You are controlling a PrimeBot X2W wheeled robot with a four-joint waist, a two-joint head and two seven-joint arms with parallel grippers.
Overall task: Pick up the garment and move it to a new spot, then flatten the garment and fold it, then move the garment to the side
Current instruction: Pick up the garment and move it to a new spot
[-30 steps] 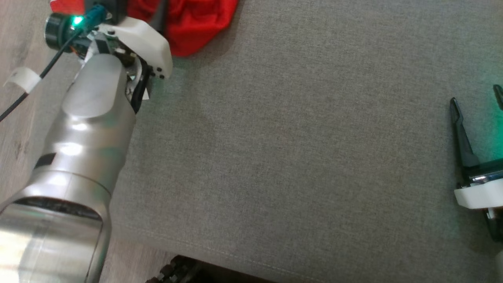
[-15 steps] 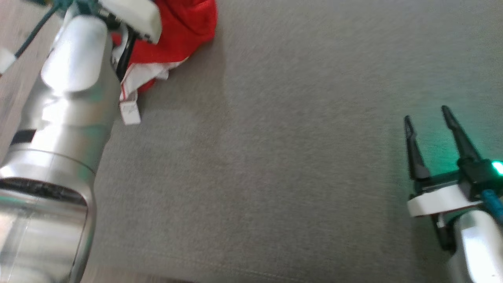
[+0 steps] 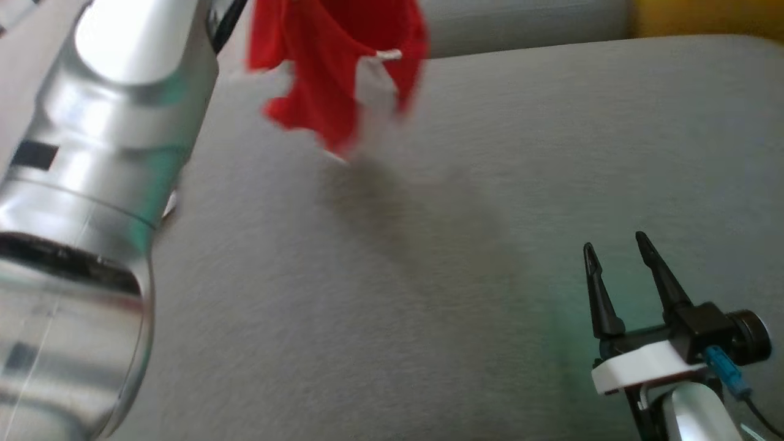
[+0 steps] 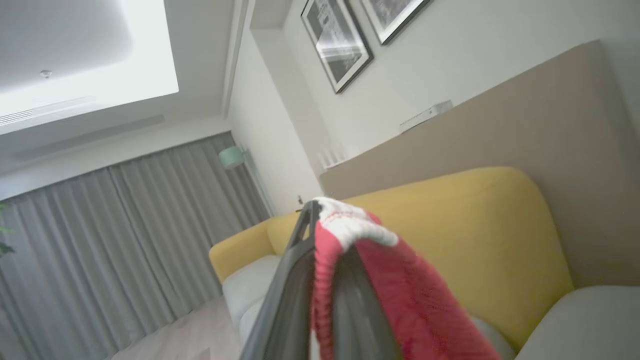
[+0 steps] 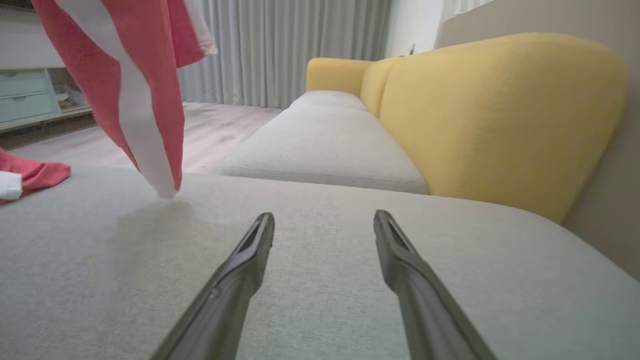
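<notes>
Well, the red-and-white garment [image 3: 331,79] hangs pinched in my left gripper [image 4: 311,212], shut tight on it, its lowest tip perhaps brushing the grey cushion [image 3: 429,275]. My right gripper [image 3: 615,243] stands wide, the garment well ahead-left of its jaws.

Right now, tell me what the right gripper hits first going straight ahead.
Likely the grey cushion under it: the open right gripper points low across it, toward the next seat cushion; depth is unclear. The red garment hangs left of that line.
</notes>
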